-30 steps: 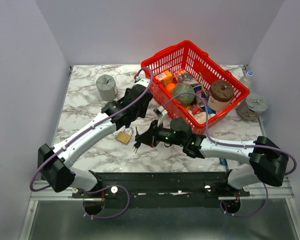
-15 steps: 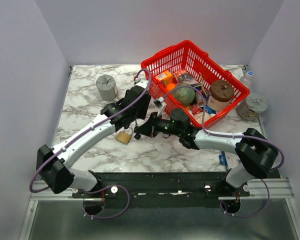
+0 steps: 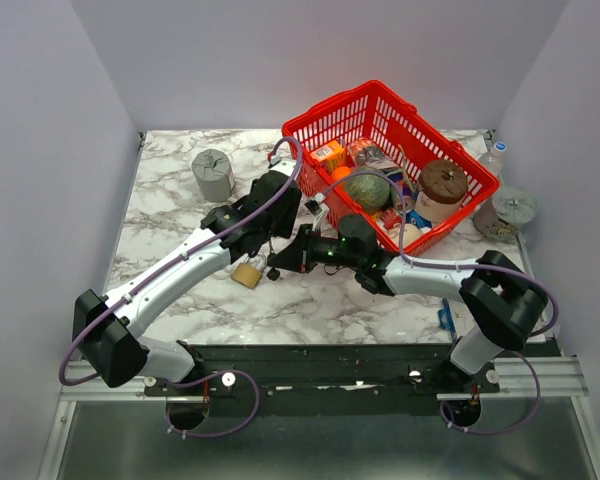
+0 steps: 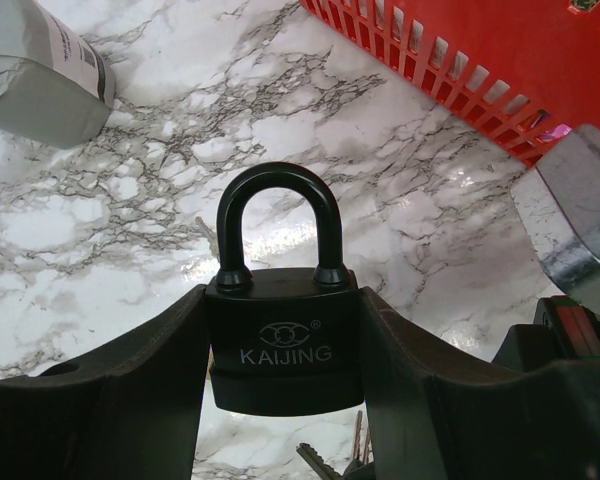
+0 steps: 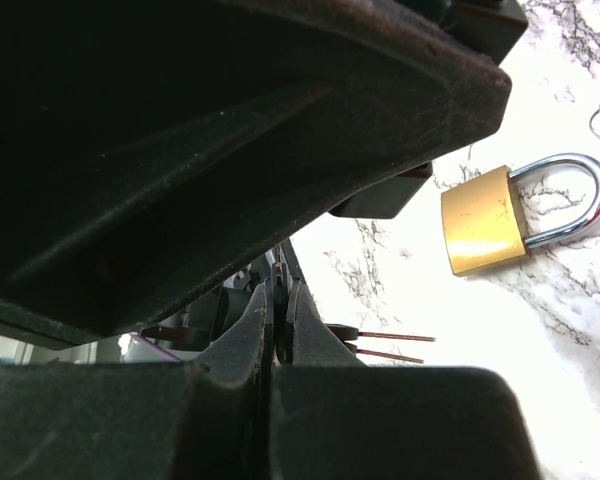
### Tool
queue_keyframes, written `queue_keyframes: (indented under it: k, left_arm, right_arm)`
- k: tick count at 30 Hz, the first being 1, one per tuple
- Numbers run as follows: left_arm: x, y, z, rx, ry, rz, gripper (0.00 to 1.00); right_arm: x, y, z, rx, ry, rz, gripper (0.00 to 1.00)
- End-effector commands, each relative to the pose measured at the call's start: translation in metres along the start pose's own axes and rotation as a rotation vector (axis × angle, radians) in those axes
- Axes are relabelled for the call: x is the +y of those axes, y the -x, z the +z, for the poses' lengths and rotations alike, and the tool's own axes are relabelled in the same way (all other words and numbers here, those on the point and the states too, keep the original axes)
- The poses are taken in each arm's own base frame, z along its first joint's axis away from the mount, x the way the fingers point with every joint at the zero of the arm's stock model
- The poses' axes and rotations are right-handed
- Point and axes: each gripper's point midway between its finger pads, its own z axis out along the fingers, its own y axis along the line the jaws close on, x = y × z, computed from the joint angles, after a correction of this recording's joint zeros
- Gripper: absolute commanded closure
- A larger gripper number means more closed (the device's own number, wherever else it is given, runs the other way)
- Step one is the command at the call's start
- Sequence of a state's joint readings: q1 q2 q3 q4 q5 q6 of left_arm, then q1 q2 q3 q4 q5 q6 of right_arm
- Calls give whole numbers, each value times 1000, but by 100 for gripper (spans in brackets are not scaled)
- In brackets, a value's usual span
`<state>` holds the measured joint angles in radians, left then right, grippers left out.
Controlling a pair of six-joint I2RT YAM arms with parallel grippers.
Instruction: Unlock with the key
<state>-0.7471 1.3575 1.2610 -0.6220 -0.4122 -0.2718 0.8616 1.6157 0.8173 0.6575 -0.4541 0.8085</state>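
My left gripper [image 3: 264, 240] [image 4: 285, 310] is shut on the body of a black padlock [image 4: 283, 340] marked KAIJING. The padlock hangs above the marble table with its shackle pointing away from the camera. My right gripper [image 3: 280, 262] [image 5: 280, 290] is shut on the key, whose black head is pinched between the pads. In the left wrist view the key's silver tip [image 4: 318, 462] shows just under the padlock's base, apart from it. Thin blades [image 5: 385, 337] stick out past the right fingers. A brass padlock [image 3: 247, 272] [image 5: 485, 220] lies flat on the table beside both grippers.
A red basket [image 3: 330, 105] [image 4: 460, 60] full of groceries stands at the back right, close behind the right arm. A grey can [image 3: 213, 175] [image 4: 40, 70] stands at the back left. Jars [image 3: 508, 212] sit by the table's right edge.
My right gripper has moved slightly back with the key, staying close to the black padlock. The left arm has held still.
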Motion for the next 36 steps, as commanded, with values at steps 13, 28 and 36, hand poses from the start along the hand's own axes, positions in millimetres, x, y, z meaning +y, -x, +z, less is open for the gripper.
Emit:
queue_keyframes:
  k: [13,28,36]
  left_arm:
    - [-3,21,-2,-81,-23,-22,100]
    - [-4,20,-2,-78,-29,-23,100]
    - [-4,20,-2,-79,-32,-23,100]
  right_arm:
    - [1,18,7,-16,48,34,99]
    - [-9,26,9,-28,28,45,99]
    - [-16,29,10,-42,9,57,99]
